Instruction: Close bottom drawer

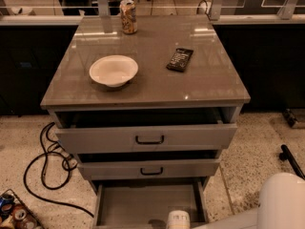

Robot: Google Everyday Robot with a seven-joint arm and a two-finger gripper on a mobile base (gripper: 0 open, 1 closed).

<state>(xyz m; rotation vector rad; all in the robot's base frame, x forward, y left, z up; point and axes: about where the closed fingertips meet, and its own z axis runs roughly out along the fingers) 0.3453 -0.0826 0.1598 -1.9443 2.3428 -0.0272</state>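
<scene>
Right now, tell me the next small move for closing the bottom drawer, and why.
Probably ease the gripper forward, toward the cabinet, to push the bottom drawer in. That drawer stands pulled far out, its grey interior showing, and the gripper sits at its near end, at the view's lower edge.

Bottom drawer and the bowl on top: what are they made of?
Bottom drawer: likely painted metal, with a flat matte grey interior. Bowl: white and smooth, perhaps ceramic or plastic; can't tell which. The white tool shows over the drawer's front, at the view's bottom edge.
</scene>
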